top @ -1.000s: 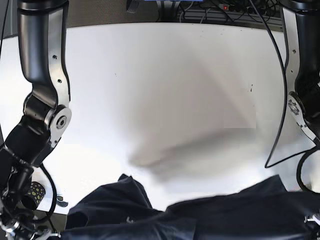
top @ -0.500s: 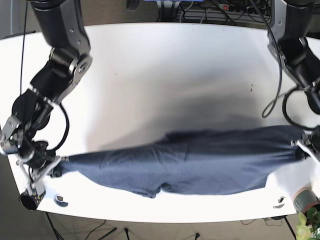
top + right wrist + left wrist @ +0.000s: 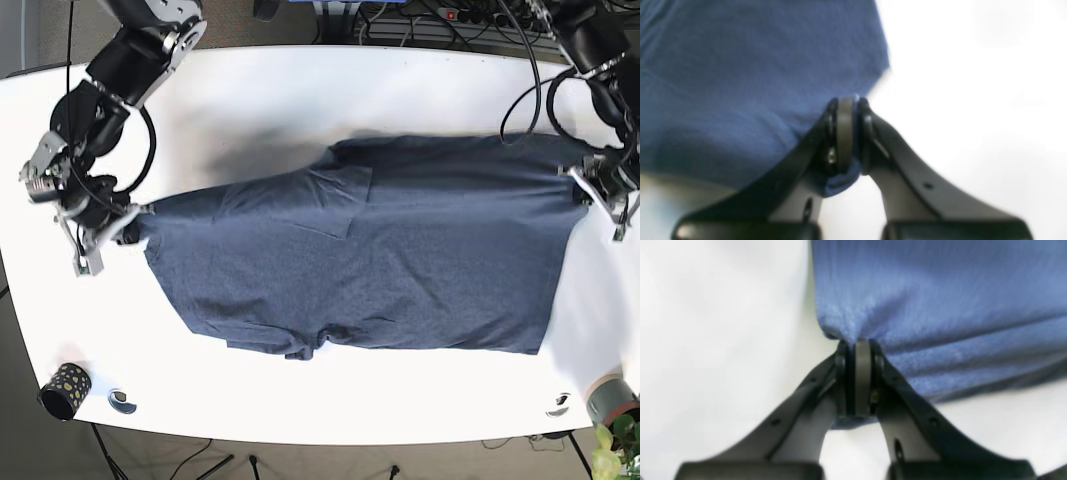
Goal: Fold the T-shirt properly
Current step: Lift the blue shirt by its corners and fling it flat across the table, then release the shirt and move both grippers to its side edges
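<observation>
A dark blue T-shirt (image 3: 380, 250) lies spread across the white table (image 3: 300, 90), stretched between my two arms. My left gripper (image 3: 592, 192), on the right of the base view, is shut on the shirt's right edge; the left wrist view shows its jaws (image 3: 858, 346) pinched on a corner of blue cloth (image 3: 940, 290). My right gripper (image 3: 128, 222), on the left of the base view, is shut on the shirt's left edge; the right wrist view shows its jaws (image 3: 846, 106) clamped on blue cloth (image 3: 740, 66).
A black cup with yellow dots (image 3: 62, 390) stands at the table's front left corner. A small grey thing (image 3: 122, 401) lies beside it. A round object (image 3: 610, 395) and a small clip (image 3: 558, 405) sit at the front right. Cables (image 3: 440, 15) run behind the table.
Both grippers have carried the shirt away from the front edge toward the table's middle. The shirt, hung in the air from both grippers before, now lies spread wide and flat.
</observation>
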